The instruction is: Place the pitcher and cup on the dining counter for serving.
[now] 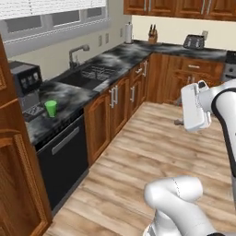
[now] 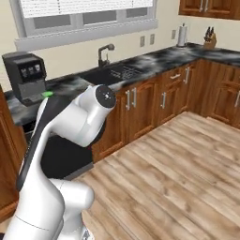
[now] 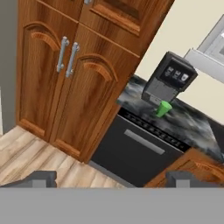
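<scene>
Both fingers (image 3: pixel 41 178) spread wide — nothing held.

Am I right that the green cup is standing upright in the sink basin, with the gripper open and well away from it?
Not quite: the cup stands on the marbled counter beside the coffee machine, not in the sink, as the left base view shows. The gripper is indeed open and far from it.
</scene>
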